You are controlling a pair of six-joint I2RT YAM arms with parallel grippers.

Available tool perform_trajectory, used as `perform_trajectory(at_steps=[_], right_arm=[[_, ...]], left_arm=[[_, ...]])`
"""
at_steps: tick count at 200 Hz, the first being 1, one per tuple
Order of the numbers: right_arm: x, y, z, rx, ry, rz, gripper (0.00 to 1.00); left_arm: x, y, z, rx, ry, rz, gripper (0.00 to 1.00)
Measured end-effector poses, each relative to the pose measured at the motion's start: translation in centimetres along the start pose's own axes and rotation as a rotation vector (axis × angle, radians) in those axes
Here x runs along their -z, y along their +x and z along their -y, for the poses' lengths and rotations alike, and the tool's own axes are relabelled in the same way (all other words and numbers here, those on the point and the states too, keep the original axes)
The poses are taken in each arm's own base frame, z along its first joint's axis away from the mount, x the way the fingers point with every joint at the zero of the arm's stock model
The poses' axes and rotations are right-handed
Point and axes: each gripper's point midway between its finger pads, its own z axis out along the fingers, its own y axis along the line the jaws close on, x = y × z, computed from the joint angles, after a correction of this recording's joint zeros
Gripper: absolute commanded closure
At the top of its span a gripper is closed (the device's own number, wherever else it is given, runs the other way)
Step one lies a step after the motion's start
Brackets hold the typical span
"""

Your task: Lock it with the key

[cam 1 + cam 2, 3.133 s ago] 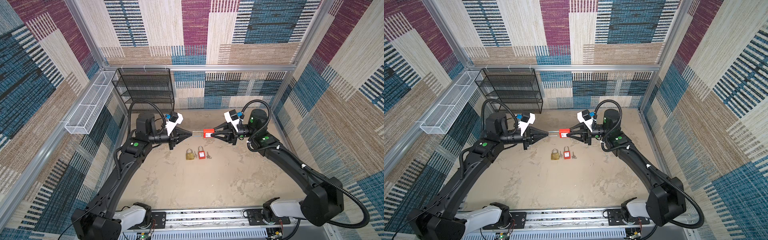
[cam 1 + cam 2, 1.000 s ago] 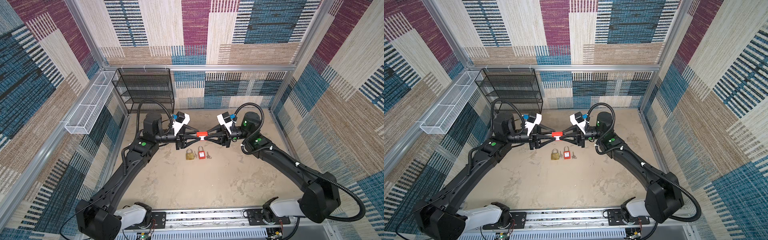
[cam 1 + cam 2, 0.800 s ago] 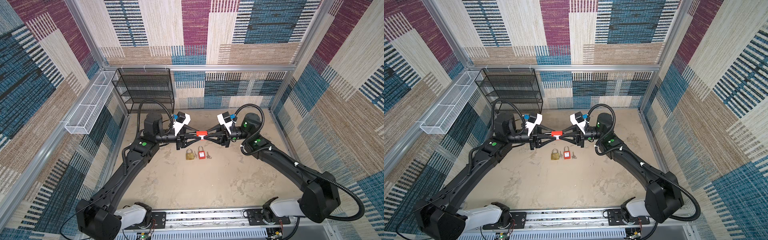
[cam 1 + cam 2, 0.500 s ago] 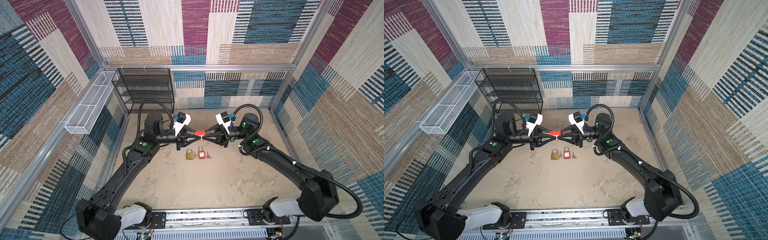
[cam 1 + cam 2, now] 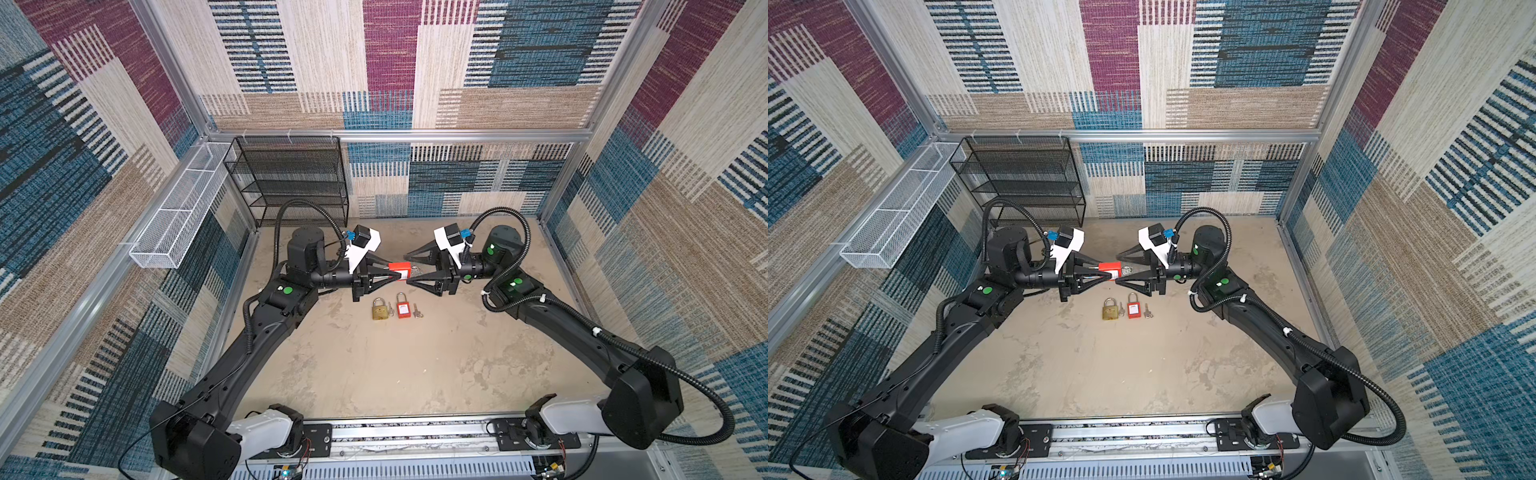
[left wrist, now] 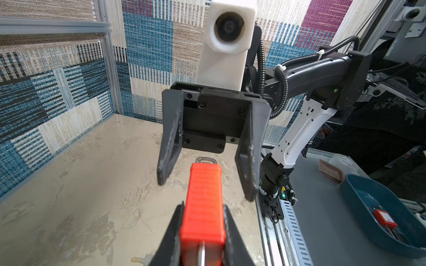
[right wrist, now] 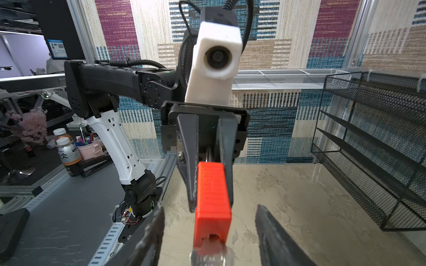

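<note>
Over your table (image 5: 353, 374), the left gripper (image 5: 395, 272) is pressed shut on the red padlock (image 6: 204, 202) and holds it level in the air between the two arms. The right gripper (image 5: 407, 270) has its jaws wide apart around the key (image 5: 417, 269) at the padlock's end, gripping nothing. On the table lie a brass padlock (image 5: 379, 309) and a second red padlock (image 5: 402, 308)

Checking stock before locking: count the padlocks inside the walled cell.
3. A red plastic padlock is held midair by the left gripper; a brass padlock and a smaller red padlock lie side by side on the beige tabletop. None appears hidden.
</note>
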Motion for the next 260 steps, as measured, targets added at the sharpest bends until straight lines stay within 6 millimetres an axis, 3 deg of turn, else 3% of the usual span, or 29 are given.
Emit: perform_trajectory(at_steps=[138,182,260], right_arm=[[1.4,0.3,2.1,-0.007,0.098,-0.010,0.35],[1.3,0.7,2.1,-0.014,0.090,-0.016,0.44],[1.2,1.0,1.8,-0.022,0.062,-0.021,0.71]], left_arm=[[0.1,-0.1,-0.2,-0.005,-0.022,0.001,1.00],[0.1,0.0,-0.3,-0.003,-0.031,0.000,1.00],[0.2,0.0,-0.7,-0.003,-0.052,-0.002,1.00]])
